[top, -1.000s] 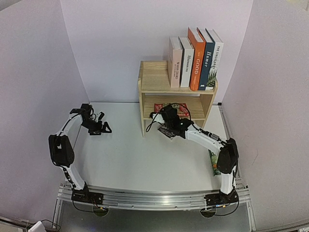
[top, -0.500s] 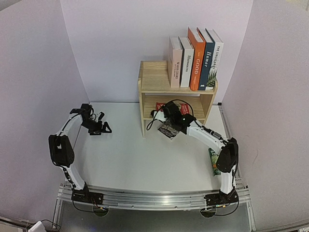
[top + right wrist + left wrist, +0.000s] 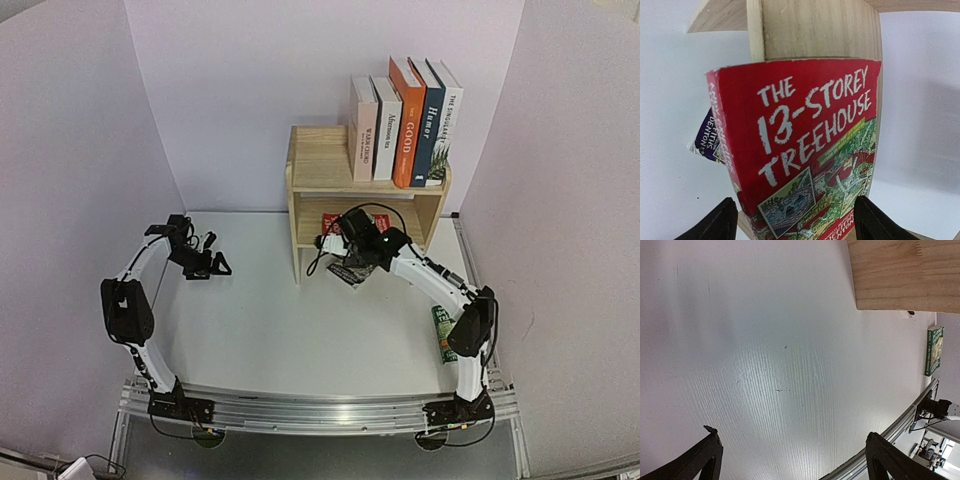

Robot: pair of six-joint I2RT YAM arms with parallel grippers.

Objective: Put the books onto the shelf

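Now: red paperback (image 3: 805, 145) "13-Storey Treehouse" lies flat on lower tier of light-wood two-tier shelf (image 3: 320, 165), near a purple-spined book (image 3: 705, 135).
R gripper (image 3: 795, 222): jaws closed on it, holding it.
L gripper (image 3: 795, 460): wide open, empty, over white table (image 3: 765, 340).
Left to do: green paperback (image 3: 441, 335) on table nr R arm.
Risk: on pull-out a finger could snag the cover & drag it off the tier.

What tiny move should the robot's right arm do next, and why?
Probably ease the right gripper straight back out of the shelf. Its jaws seem closed on the red book, which appears to lie on the lower tier, so it should come out with them.
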